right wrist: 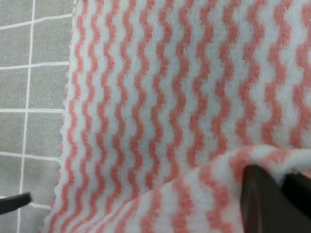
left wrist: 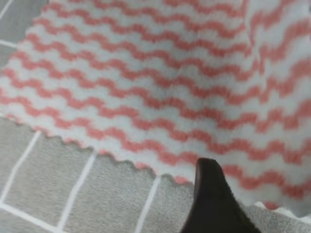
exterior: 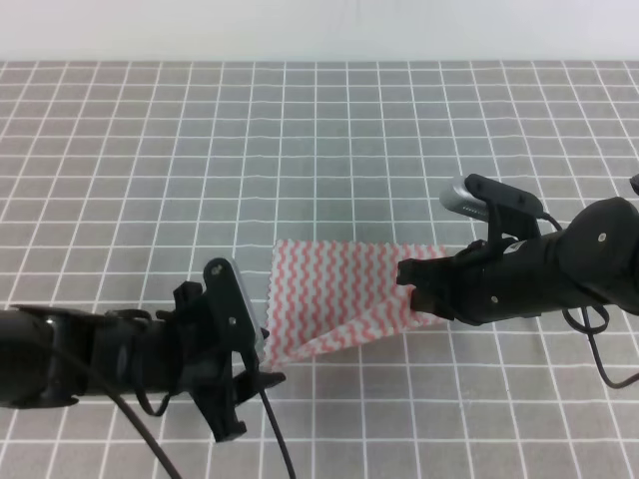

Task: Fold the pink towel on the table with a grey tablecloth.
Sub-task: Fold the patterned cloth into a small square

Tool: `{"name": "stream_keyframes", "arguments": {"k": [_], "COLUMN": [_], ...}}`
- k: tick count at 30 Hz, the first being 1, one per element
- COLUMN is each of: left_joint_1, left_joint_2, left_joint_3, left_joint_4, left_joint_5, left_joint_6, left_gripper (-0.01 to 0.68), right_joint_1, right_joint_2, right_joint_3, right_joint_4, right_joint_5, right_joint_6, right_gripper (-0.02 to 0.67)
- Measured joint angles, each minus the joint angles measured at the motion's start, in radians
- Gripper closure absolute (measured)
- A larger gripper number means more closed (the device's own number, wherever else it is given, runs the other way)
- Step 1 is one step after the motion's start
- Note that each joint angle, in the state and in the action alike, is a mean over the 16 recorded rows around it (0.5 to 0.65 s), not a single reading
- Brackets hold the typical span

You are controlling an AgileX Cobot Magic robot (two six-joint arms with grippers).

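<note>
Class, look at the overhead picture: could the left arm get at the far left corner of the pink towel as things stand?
Probably yes. The left gripper sits at the towel's near left corner, and only bare grey tablecloth lies beside that far corner.

Bright, even, diffuse light; no glare, faint shadows only.
Sharp across the high view, with soft shade under the lifted pink towel. Soft and fuzzy in both wrist views, dark fingertips blurred at close range.
</note>
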Motion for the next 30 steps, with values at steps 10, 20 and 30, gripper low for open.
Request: {"name": "stream_keyframes", "arguments": {"k": [10, 20, 30], "left_joint_1": [0.000, 0.000, 0.000], "left_joint_2": [0.032, 0.034, 0.036], "left_joint_3": [-0.003, -0.019, -0.087], "left_joint_4": [-0.035, -0.033, -0.032], "left_joint_5": [-0.003, -0.014, -0.045], "left_joint_6": [0.068, 0.091, 0.064], "left_gripper": [0.379, 0.568, 0.668], "right_joint_1": [0.000, -0.002, -0.013], "right_joint_2": [0.003, 0.012, 0.016], "right_joint_3": [0.000, 0.000, 0.000], "right_joint_4": [0.000, 0.000, 0.014], "right_joint_5": [0.005, 0.018, 0.007], "right_joint_6": [0.000, 0.000, 0.000], "right_gripper": [0.661, 0.660, 0.660]}}
